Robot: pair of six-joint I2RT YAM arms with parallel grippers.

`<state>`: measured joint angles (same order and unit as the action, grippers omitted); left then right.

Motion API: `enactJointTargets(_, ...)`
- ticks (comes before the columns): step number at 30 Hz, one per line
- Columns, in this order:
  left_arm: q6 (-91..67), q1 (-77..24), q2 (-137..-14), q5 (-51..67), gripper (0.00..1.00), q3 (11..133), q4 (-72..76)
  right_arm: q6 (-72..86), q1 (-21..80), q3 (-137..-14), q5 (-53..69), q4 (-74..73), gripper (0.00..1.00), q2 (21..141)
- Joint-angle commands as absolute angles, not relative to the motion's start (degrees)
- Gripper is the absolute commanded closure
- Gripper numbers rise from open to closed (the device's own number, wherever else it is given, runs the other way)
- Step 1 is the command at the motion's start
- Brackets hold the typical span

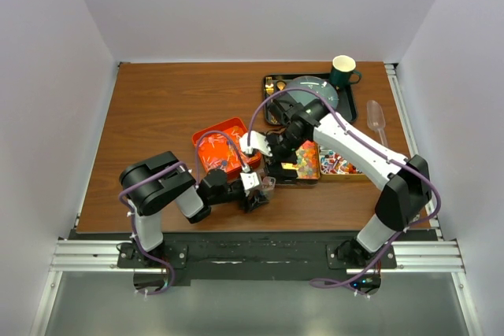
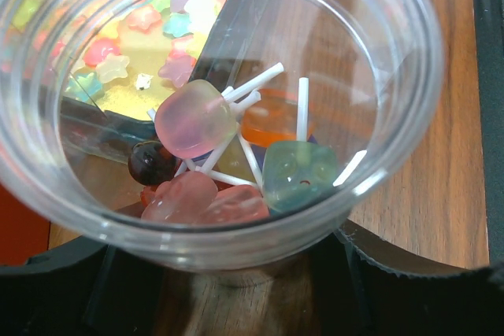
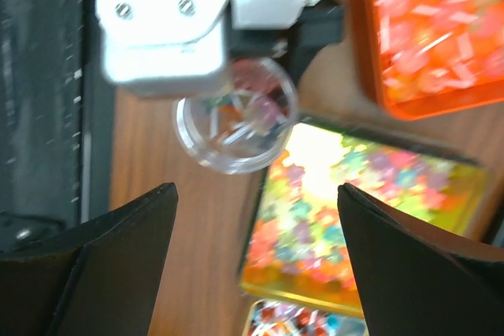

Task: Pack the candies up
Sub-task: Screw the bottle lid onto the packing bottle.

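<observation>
My left gripper is shut on a clear plastic cup low over the table, just left of a gold tray of star-shaped candies. In the left wrist view the cup holds several lollipop candies: pink, green, red and a dark ball. My right gripper is open and empty, hovering above the cup and the gold tray. An orange tray of orange-red candies lies to the left. A tray of red-blue-white wrapped candies lies to the right.
A black tray at the back holds a grey plate and gold cutlery. A green mug stands on the tray. A clear scoop lies at the right.
</observation>
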<state>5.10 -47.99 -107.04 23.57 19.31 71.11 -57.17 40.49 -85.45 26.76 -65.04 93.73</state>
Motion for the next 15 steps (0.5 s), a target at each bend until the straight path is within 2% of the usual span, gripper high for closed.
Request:
enactJointTargets(1,6.2,-47.6,-107.8,20.4,1.0,19.3,66.6,-62.1,40.8,-86.5,31.8,-60.5,0.13,95.1)
enactJointTargets(15,6.4,-47.6,-107.8,19.9,1.0,19.3,66.5,-70.8,41.0,-88.8,38.1,-66.2,0.18,101.7)
